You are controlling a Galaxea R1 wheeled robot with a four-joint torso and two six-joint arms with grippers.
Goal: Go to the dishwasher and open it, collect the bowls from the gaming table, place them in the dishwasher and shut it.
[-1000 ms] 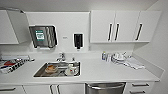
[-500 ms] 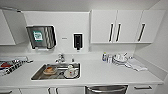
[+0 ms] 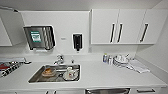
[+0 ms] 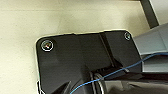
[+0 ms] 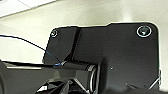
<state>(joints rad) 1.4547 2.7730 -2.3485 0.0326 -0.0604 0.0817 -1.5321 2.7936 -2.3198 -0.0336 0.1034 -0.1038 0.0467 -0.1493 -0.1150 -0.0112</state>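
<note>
I face a long white counter point(image 3: 105, 75) that runs the full width of the head view, with a plain white wall behind it. Above its right half hang white wall cabinets point(image 3: 128, 26) with upright black bar handles; another white cabinet point(image 3: 7, 27) hangs over the left end. Under the counter's front edge, right of the middle, shows the top of the stainless-steel-fronted dishwasher point(image 3: 107, 91), its door up and closed against the counter edge. Sunk into the counter left of the middle is a rectangular stainless-steel sink point(image 3: 37, 76), holding an orange-brown dish point(image 3: 48, 72) and a white dish point(image 3: 70, 74) beside it. A chrome tap point(image 3: 59, 60) stands at the sink's back edge. On the wall above the sink's left part is a dark paper-towel dispenser with a green label point(image 3: 39, 37), and to its right a small black soap dispenser point(image 3: 77, 42). At the counter's left end lies a dark rack with something red in it point(image 3: 8, 67). Toward the back right corner sit a stack of white dishes point(image 3: 120, 60), a pale folded cloth point(image 3: 137, 66) just beside them, and small bottles point(image 3: 107, 59) on their other side.

My wrist views give pale floor beneath my dark plates; I cannot tell how either pair of jaws stands.
</note>
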